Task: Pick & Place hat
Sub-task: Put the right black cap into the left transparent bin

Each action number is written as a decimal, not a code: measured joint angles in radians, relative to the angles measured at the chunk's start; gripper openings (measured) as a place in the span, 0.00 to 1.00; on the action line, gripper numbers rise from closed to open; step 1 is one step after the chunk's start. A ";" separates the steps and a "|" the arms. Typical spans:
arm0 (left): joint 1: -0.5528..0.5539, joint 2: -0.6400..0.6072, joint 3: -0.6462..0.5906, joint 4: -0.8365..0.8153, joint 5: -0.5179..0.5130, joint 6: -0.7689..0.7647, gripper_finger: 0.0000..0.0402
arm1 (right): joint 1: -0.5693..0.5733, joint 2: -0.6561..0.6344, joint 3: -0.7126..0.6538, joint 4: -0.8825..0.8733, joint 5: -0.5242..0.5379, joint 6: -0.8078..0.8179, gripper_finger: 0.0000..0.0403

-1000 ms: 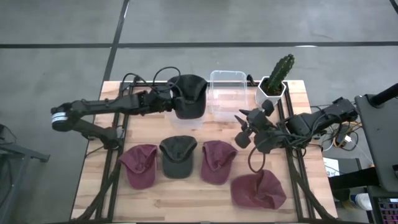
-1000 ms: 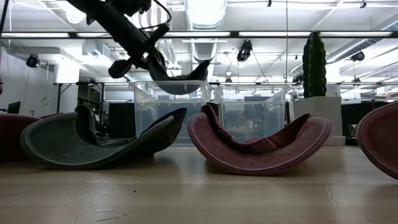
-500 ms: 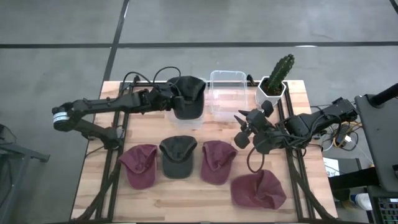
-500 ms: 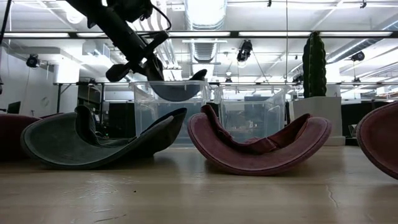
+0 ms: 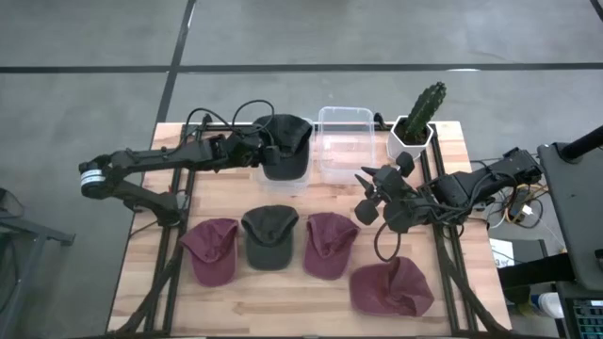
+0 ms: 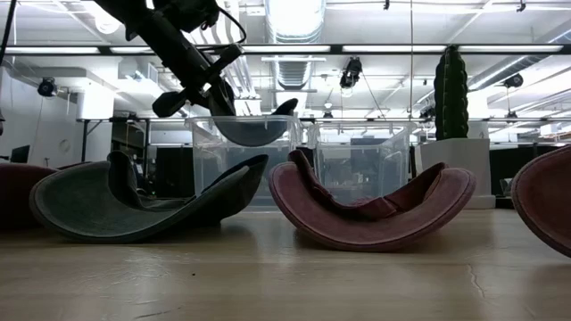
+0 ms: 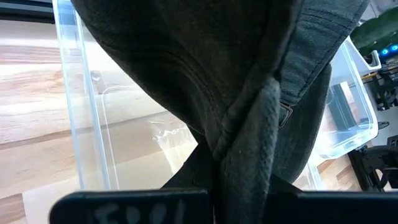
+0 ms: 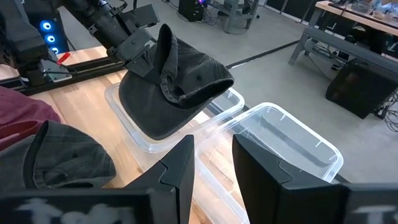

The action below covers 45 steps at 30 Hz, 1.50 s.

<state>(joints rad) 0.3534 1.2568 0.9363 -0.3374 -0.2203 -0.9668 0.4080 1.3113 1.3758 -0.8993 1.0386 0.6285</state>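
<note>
The left gripper (image 5: pixel 256 151) pinches the dark hat (image 5: pixel 285 146), which sits partly inside the left bin (image 8: pixel 134 134). Best to center the hat over the bin and lower it below the rim before letting go. The right gripper (image 8: pixel 211 163) waits over the worktop (image 5: pixel 320 301), fingers spread.

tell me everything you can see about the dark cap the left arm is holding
The dark cap is charcoal grey, of soft, washed-looking cloth with stitched seams. It hangs crumpled, brim hanging down, its crown's edge pinched in the shut left gripper. It sits low over the left clear bin at the table's far edge, its bottom dipping below the rim in the low view. It does not touch the bin's floor. Nothing else touches it.
</note>
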 joint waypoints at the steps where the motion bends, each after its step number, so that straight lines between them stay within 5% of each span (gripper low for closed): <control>1: 0.000 0.000 0.000 0.000 0.000 0.000 0.04 | 0.000 0.000 0.000 0.000 0.000 0.000 0.26; 12: 0.000 0.000 -0.001 0.001 -0.001 0.015 0.05 | 0.000 -0.002 0.000 -0.003 0.001 -0.071 0.23; 26: 0.004 0.037 -0.002 0.013 -0.002 -0.003 0.24 | 0.000 -0.016 0.000 -0.007 0.001 -0.119 0.19; 45: 0.017 0.037 0.040 0.003 -0.005 0.113 0.25 | 0.000 -0.016 0.000 -0.010 0.000 -0.132 0.20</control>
<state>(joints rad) 0.3701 1.2934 0.9768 -0.3340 -0.2253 -0.8539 0.4080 1.2953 1.3758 -0.9092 1.0389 0.4967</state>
